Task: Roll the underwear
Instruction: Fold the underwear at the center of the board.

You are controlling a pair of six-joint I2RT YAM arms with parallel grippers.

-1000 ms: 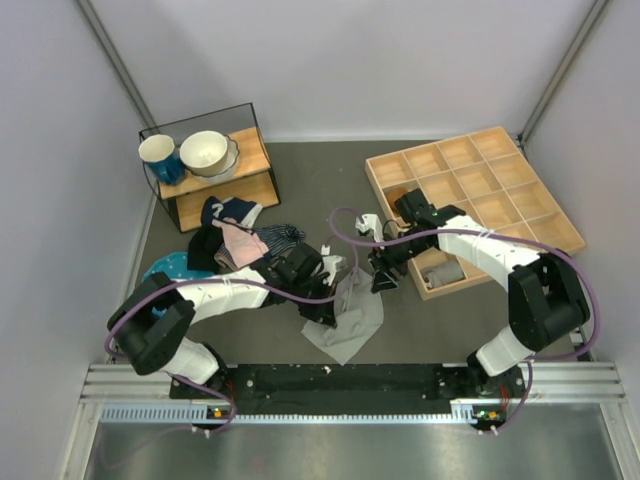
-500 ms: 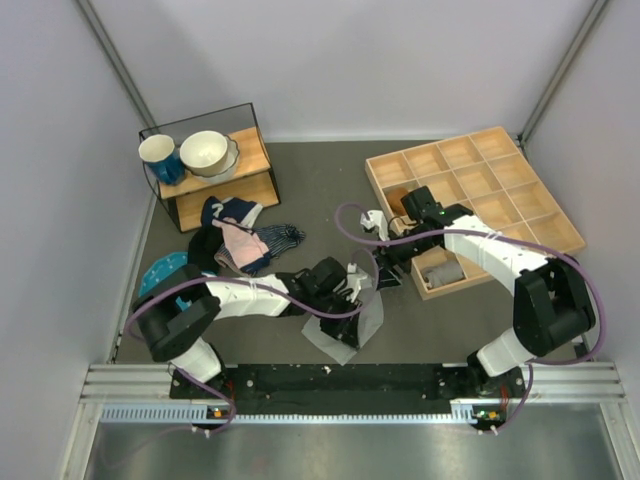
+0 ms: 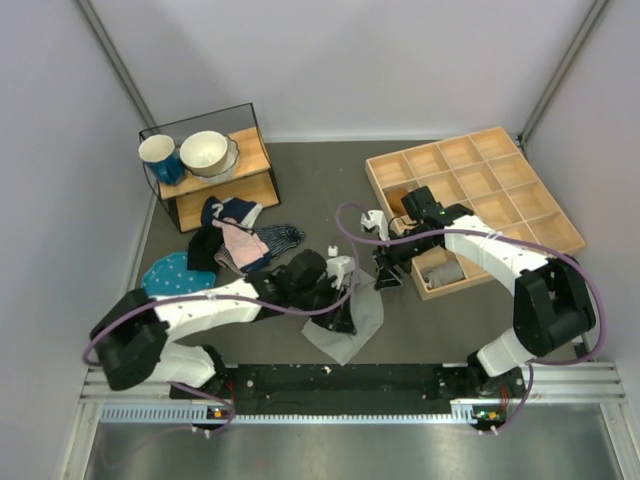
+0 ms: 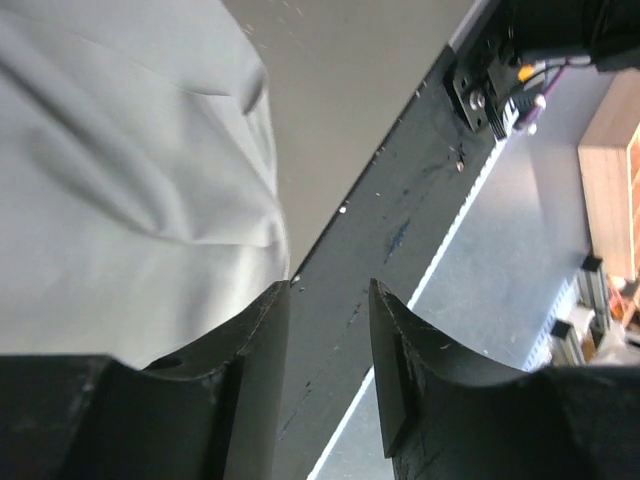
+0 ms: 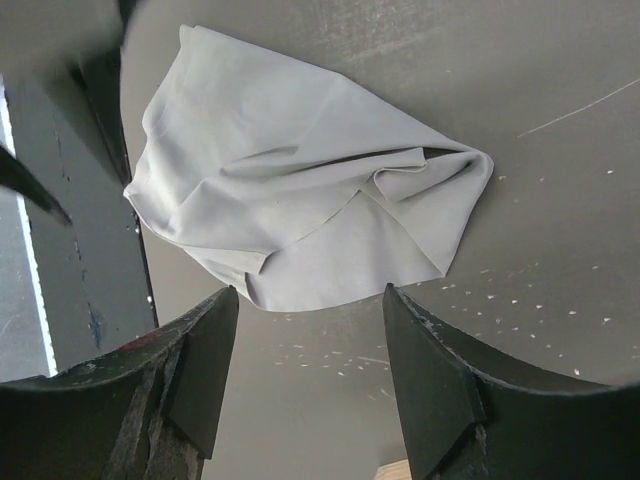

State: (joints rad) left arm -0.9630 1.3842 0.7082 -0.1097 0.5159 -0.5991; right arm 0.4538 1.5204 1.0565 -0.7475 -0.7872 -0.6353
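The underwear (image 3: 360, 322) is a plain grey cloth lying crumpled and loosely folded on the table near the front edge. It shows in the right wrist view (image 5: 300, 200) and at the upper left of the left wrist view (image 4: 130, 180). My left gripper (image 3: 346, 306) hovers over the cloth's left part. It is open and empty (image 4: 328, 300), with its left finger (image 4: 255, 350) at the cloth's edge. My right gripper (image 3: 385, 272) is open and empty (image 5: 310, 300), just beyond the cloth's far right corner and apart from it.
A wooden compartment tray (image 3: 520, 200) stands at the right and holds a grey roll (image 3: 443, 270). A shelf with cups (image 3: 205, 165) stands at the back left. A pile of clothes (image 3: 240, 240) and a teal dotted cloth (image 3: 170, 272) lie left. A black rail (image 3: 340, 378) runs along the front.
My left arm swung right over the cloth, then drew back a little. The cloth's upper part stayed about where it was. My right gripper barely moved.
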